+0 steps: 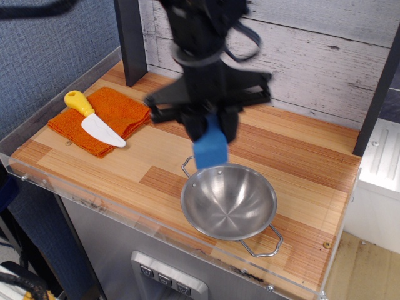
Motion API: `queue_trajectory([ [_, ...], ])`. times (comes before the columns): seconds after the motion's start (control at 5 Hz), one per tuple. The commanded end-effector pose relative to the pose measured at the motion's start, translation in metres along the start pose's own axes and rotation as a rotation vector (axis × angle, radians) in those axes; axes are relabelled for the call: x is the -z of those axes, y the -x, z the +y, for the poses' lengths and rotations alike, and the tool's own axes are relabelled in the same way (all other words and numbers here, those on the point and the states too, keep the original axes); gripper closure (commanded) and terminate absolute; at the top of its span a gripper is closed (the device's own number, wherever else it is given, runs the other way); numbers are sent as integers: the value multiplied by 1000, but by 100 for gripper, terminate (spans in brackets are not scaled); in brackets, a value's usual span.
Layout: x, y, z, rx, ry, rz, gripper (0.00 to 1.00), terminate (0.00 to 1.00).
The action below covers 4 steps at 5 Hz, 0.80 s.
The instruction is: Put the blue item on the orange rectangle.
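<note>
The wooden desk (300,156) has a clear raised lip along its front and left edges and a plank wall along the back. A dark post (130,39) stands at the back left corner, and another dark upright runs down the right edge. The middle of the desk, between the towel and the bowl, is bare wood, as is the back right part.

A steel bowl (229,201) with wire handles sits near the front edge, right of centre. Nothing lies inside it; only the shiny bottom shows.

The orange towel (119,107) lies flat near the left edge, towards the back left corner. A toy knife (94,119) with a yellow handle and white blade rests across it, the blade tip reaching past the towel's front edge onto the wood.

The arm (203,31) comes down from the top, its wrist pointing down at a slight tilt over the middle of the desk. The gripper (211,128) is blurred, its jaws clamped on the blue block (210,149), which hangs in the air above the bowl's back left rim, well apart from the towel.
</note>
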State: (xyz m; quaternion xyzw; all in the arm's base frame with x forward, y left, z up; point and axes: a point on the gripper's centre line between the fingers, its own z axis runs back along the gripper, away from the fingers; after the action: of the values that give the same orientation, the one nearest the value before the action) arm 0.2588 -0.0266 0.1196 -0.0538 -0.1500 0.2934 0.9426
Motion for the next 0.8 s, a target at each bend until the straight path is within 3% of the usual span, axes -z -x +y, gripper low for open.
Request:
queue_trajectory([
  [0.0, -6, -61, 28, -92, -14, -79, 100, 0],
  [0.6, 59, -123, 79, -249, -114, -42, 100, 0],
])
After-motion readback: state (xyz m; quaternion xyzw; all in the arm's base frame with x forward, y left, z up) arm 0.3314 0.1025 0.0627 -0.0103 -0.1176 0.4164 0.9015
